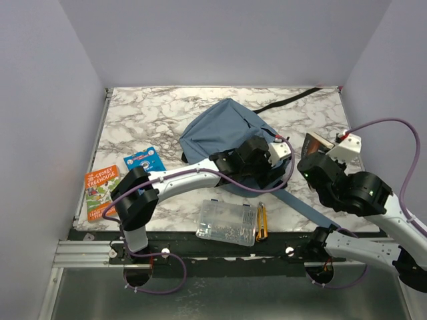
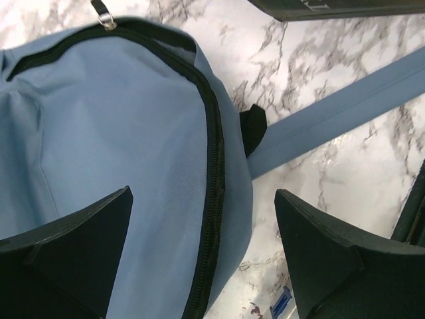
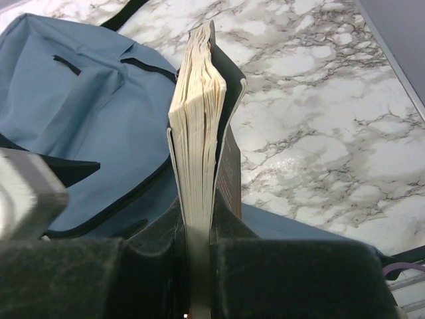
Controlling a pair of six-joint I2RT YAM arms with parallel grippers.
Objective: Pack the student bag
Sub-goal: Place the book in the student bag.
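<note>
While the right end effector clamps a thick, dark-covered book upright by its lower edge, the left end effector hangs over the student bag with its jaws spread wide and nothing between them. The blue-grey bag lies flat at the middle of the marble worktop, a little toward the rear. One webbing strap trails off toward the right arm. The wide jaws straddle the black zip line along the bag's rim and appear to be above the fabric rather than on it. Whether that zip is undone cannot be told.

The step in hand looks to be loading the book, with the left arm placed to take the bag's edge. The next move calls for the left jaws to pinch the fabric beside the zip and lift a mouth wide enough, then for the book to be tipped and slid in edge first.

Near the front edge lie a clear plastic box, a pair of yellow-handled pliers, a paperback and a small blue packet.
</note>
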